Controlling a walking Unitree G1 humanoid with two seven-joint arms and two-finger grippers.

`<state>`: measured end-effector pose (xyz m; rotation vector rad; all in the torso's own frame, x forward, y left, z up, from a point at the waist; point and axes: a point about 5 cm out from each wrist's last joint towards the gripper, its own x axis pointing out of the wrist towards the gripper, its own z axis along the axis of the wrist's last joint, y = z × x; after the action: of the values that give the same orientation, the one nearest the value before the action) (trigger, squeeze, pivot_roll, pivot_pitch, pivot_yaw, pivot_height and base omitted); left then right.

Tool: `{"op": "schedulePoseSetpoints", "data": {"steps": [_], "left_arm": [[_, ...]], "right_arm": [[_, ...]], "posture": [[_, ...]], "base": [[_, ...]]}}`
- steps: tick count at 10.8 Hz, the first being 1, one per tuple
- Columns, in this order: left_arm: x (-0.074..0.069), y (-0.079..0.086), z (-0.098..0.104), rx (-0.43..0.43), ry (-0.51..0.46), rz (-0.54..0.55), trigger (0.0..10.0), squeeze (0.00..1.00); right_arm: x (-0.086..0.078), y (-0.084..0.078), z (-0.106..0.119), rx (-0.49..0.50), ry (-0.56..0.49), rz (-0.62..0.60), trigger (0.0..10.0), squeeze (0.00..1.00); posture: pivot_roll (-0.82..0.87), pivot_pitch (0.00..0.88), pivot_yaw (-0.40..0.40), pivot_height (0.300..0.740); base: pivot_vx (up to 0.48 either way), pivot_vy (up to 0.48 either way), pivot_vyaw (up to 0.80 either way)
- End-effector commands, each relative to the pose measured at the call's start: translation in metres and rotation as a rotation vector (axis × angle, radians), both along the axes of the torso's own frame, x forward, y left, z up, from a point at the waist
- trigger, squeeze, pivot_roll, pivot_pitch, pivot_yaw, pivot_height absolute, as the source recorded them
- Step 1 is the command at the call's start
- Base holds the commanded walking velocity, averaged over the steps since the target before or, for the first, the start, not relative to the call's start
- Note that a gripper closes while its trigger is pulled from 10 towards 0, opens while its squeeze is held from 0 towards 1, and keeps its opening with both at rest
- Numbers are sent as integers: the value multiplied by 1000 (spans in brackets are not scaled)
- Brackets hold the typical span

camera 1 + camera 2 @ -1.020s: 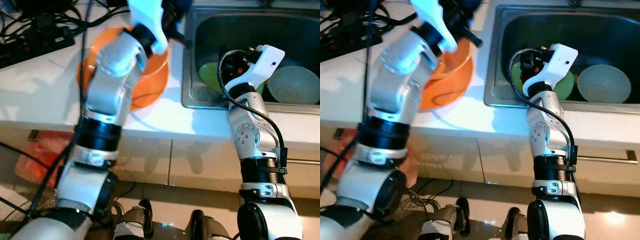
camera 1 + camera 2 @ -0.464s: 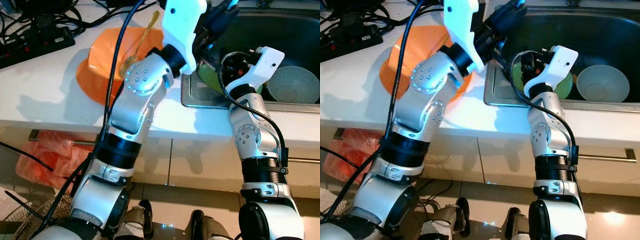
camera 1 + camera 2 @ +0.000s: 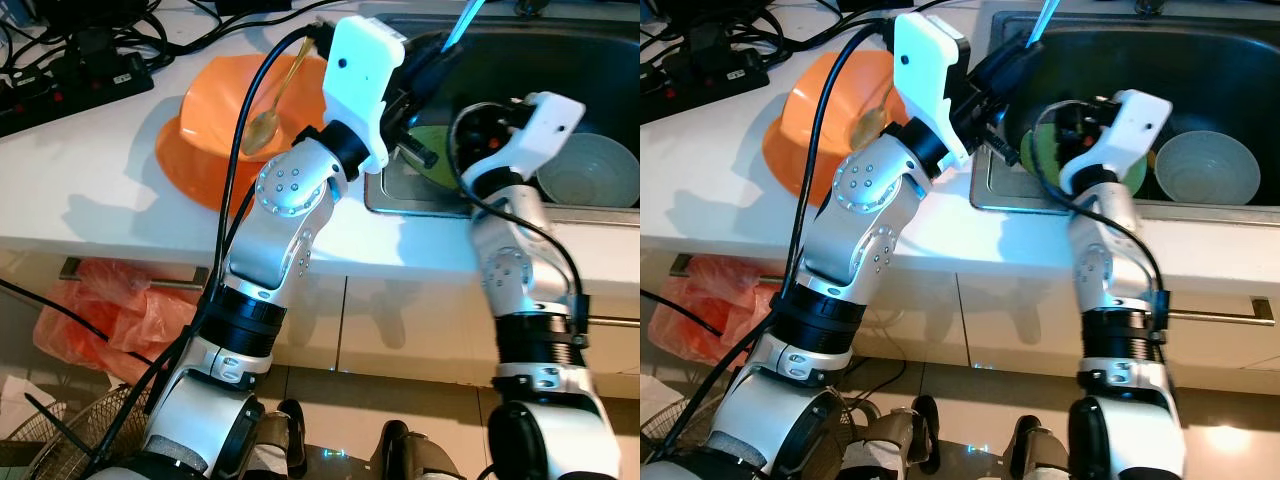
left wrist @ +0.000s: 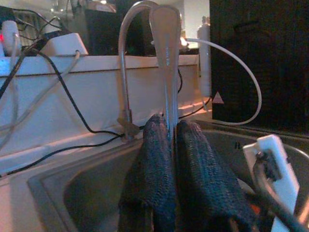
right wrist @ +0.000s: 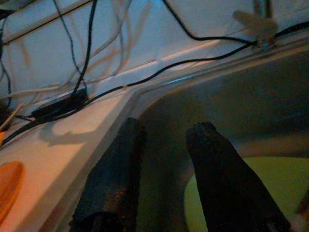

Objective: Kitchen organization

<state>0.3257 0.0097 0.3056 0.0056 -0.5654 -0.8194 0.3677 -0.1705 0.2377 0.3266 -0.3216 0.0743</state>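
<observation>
Since the earlier frames the left arm has swung rightward off the counter toward the sink, uncovering the orange bowl (image 3: 215, 140) at the left, which lies tilted on the white counter (image 3: 90, 190) with a golden spoon (image 3: 270, 105) resting in it; a black power strip (image 3: 75, 85) and tangled cables sit at the far left. The left gripper (image 4: 169, 145) now hangs over the near-left corner of the steel sink (image 3: 1240, 60), its fingers (image 4: 152, 159) clenched on the handle of a metal utensil (image 4: 166, 58) that stands upright between them; its working end is hidden inside the grasp, so what kind it is cannot be told. To the right, the right gripper (image 5: 164, 159) hovers inside the sink with its fingers parted and holding nothing, just above a green plate (image 5: 231, 193) largely hidden behind the arm; it has barely shifted. A pale bowl (image 3: 590, 170) sits at the sink's right.
</observation>
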Motion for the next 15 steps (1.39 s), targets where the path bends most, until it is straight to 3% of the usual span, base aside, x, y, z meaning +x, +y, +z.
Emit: {"op": "schedulePoseSetpoints", "data": {"steps": [1,3,6,9,11,15], "left_arm": [[0,1,-2,-12,-4,14,10000,0],[2,1,-4,-17,3,25,10000,0],[3,-1,-10,-11,27,24,10000,0],[0,-11,-21,8,54,1,10000,0],[0,-15,-26,21,70,-7,10000,0],[-1,-21,-30,36,84,-17,10000,0]], "right_arm": [[-1,-7,-3,-7,11,-29,10000,0],[-2,-30,-2,-24,14,-106,10000,0],[-3,-38,4,-38,3,-129,10000,0],[-8,-52,25,-41,-50,-124,10000,0],[-15,-56,39,33,-86,-66,10000,0],[-26,-50,57,317,-148,143,10000,0]], "posture": [[57,181,56,740],[55,194,53,740],[54,205,54,740],[49,213,51,740],[42,221,49,740],[40,227,45,740]], "base": [[0,0,0],[0,0,0],[0,0,0],[0,0,0],[0,0,0],[0,0,0]]}}
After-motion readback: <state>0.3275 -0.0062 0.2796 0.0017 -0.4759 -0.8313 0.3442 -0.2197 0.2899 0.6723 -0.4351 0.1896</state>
